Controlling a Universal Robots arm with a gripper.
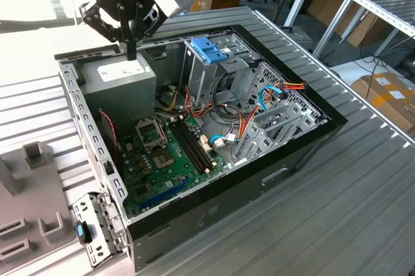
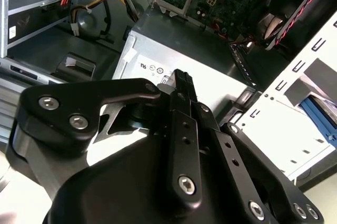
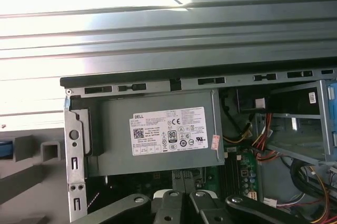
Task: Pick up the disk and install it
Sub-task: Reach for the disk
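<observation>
The end effector [image 1: 131,48] is hovering, fingers pressed together on nothing, just above the power supply [image 1: 120,78] in the far corner of the open computer case [image 1: 324,127], at the exterior view's left. The disk [image 3: 3,150] is apparently sitting outside the case, in the grey holder [image 1: 45,198] on the counter [image 1: 363,211], showing as a light-blue sliver in the first wrist view. It is lying further toward the exterior view's left; its long axis cannot be told.

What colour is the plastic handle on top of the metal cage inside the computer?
The handle is bright blue, seen best in the exterior view.
</observation>
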